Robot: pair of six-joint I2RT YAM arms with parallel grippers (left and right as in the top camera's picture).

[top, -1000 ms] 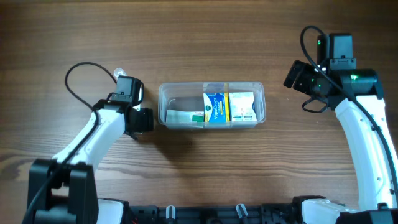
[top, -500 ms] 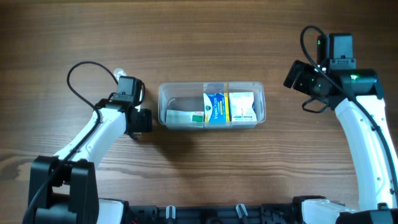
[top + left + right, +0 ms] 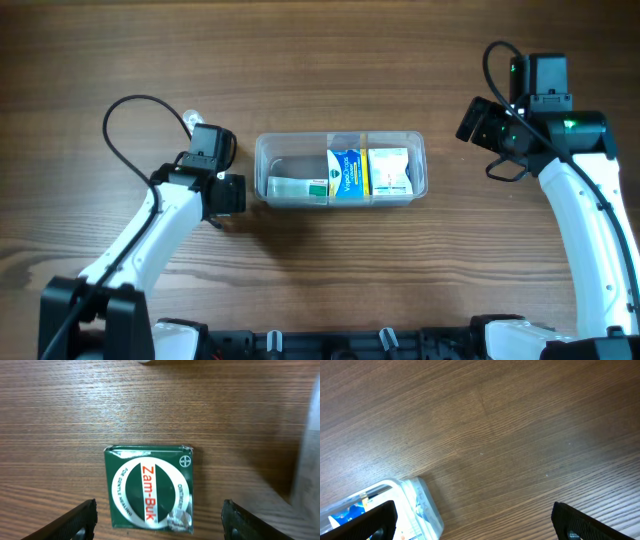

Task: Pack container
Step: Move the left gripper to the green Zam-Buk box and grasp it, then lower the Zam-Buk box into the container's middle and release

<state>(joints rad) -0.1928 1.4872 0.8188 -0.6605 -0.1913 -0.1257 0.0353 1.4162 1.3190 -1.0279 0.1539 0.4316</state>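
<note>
Below left tool: green Zam-Buk box [image 3: 148,489] lies flat on the bench [image 3: 320,60], label up, between my fingers and not touched.
Left tool [image 3: 159,521]: fingers spread wide, one on each side of the box, gripping nothing.
Why so: my guess is I'm lined up to pinch the box by two opposite sides; a flat square pack suits that.
Container [image 3: 262,170]: just beside my left tool on the side facing my right tool. It shows as a blurred clear wall at the edge of the left wrist view.
Container axis: long axis runs from left tool toward right tool, open top up, level on the bench.
Inside: blue-white box [image 3: 346,173] and yellow-white box [image 3: 390,172] sit side by side toward the right-tool end. A green-white pack [image 3: 297,188] lies along the long axis. The free room is nearest my left tool, likely the Zam-Buk's spot.
Right tool [image 3: 477,522]: open, empty, over bare bench, apart from the container's far end. It looks parked out of the way.
</note>
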